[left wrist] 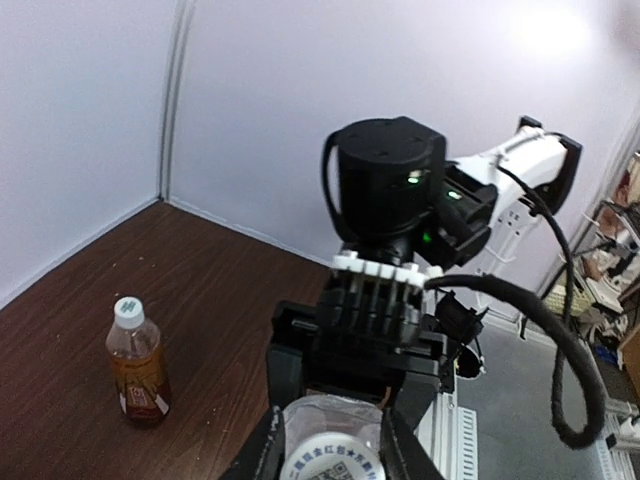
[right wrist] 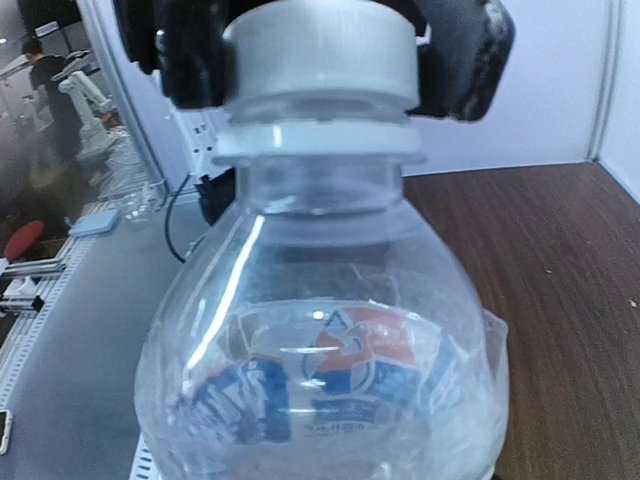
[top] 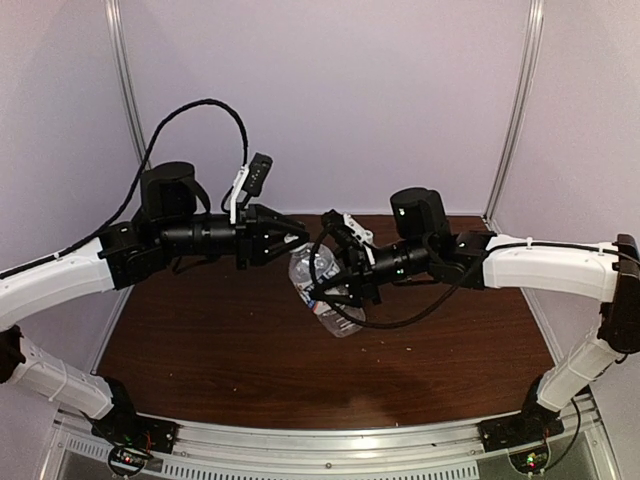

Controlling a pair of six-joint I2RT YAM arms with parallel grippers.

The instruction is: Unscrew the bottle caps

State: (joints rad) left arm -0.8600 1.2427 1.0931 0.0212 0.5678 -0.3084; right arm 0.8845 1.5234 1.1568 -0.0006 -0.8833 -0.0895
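From the top camera, the left gripper point(top: 298, 241) is reaching in from the left and the right gripper point(top: 322, 285) from the right, both meeting above the dark brown wooden table point(top: 220, 350). The right gripper's fingers are wrapping around the middle of a small clear plastic bottle with a white, blue and red label point(top: 342, 318), which is hanging tilted off the tabletop with its neck pointing up and left into the left gripper's fingertips; the cap is too small to make out here. In the left wrist view, the left gripper's dark fingers point(left wrist: 400, 455) are flanking a round white face with blue print at the bottom edge, ringed by the bottle's clear plastic point(left wrist: 330, 412), and the right arm's black wrist point(left wrist: 390, 190) is rising just behind it. Well off to the left, a small clear plastic bottle of amber liquid with a red-yellow label point(left wrist: 138, 370) is standing upright on the table, wearing its round white screw cap point(left wrist: 128, 311). In the right wrist view, the colourless bottle is filling the frame, and the left gripper's black fingers point(right wrist: 465, 60) are clamping both sides of its round white plastic cap point(right wrist: 320, 55), which is sitting on the neck, while the right gripper is grasping the bottle's body.
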